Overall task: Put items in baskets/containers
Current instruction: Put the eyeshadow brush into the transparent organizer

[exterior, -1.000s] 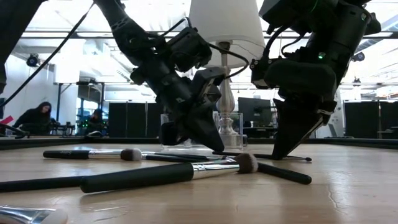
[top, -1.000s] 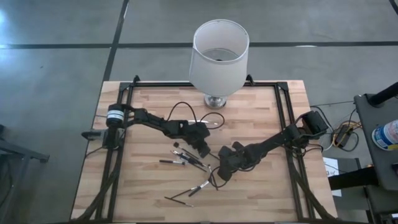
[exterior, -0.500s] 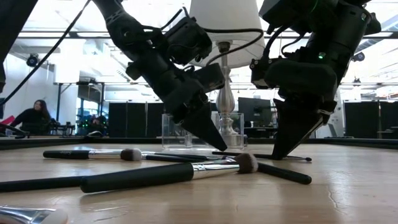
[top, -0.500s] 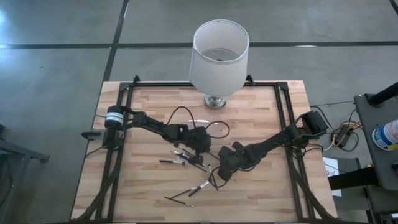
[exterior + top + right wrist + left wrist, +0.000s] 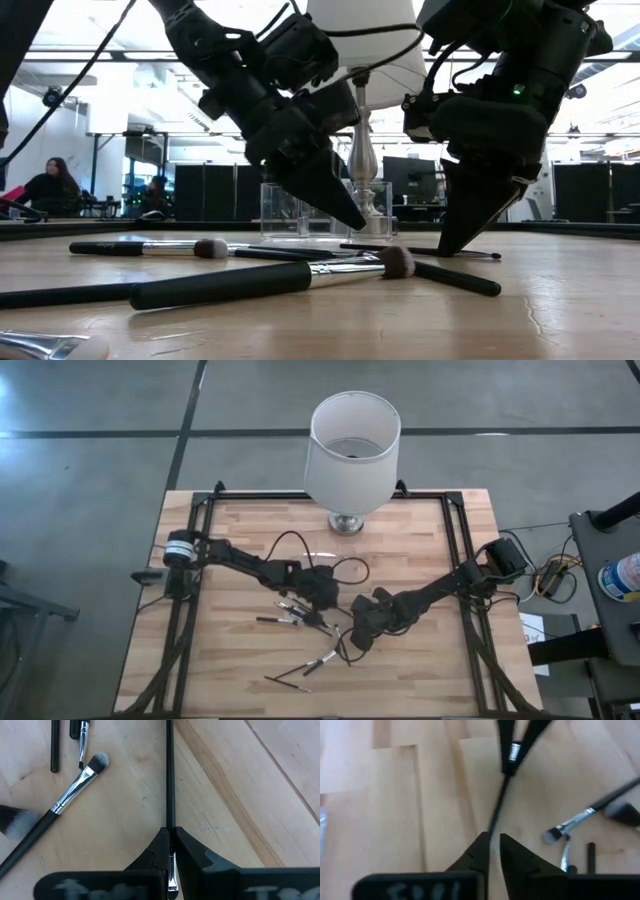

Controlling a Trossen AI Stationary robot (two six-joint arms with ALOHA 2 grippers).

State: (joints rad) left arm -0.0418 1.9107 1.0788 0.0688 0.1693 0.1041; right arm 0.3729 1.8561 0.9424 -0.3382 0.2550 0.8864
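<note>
- Left gripper [image 5: 492, 851] low over the wooden counter [image 5: 240, 525] near its middle, jaws parted a crack, straddling the near end of a thin black brush handle [image 5: 496, 815]; not yet clamped, by the look of it.
- Handle's long axis straight ahead of the jaws, in line with the gap; silver ferrule [image 5: 514, 752] at the far end.
- Right gripper [image 5: 169, 849] just right of the left one, clenched on the same slim black brush [image 5: 169, 775], shaft pointing forward.
- Remaining dark brushes [image 5: 295, 618] scattered flat, front of centre.
- Clear plastic holder [image 5: 320, 210] behind both grippers, toward the white lamp [image 5: 350, 450]; left arm looks nearer to it.
</note>
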